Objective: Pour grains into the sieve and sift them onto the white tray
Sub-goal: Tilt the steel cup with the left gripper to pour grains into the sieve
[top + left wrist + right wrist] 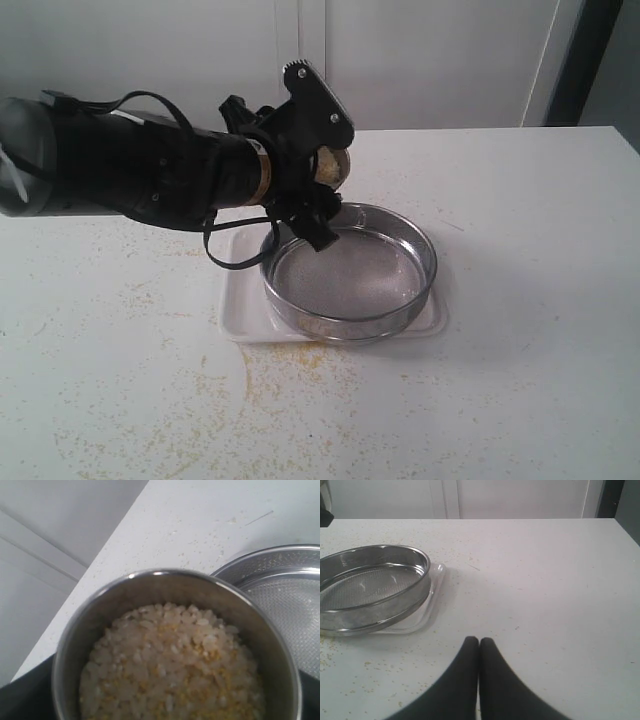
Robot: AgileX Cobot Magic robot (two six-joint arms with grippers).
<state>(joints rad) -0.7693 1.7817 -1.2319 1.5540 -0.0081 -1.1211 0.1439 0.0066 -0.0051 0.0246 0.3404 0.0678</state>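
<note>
My left gripper [322, 165] is shut on a small steel cup [155, 576], held above the far left rim of the sieve [350, 272]. The cup is filled with the grains [175, 670], whitish rice mixed with yellow millet; in the exterior view it is tipped toward the sieve, with the grains [327, 164] showing at its mouth. The sieve's mesh [292, 605] looks bare. It rests on the white tray [238, 312]. My right gripper [479, 641] is shut with nothing in it, low over the table and apart from the sieve [370, 587] and tray [432, 597].
Loose yellow grains [270, 372] are scattered over the white table in front of and left of the tray. A black cable [222, 250] hangs from the left arm beside the tray. White wall panels stand behind the table's far edge.
</note>
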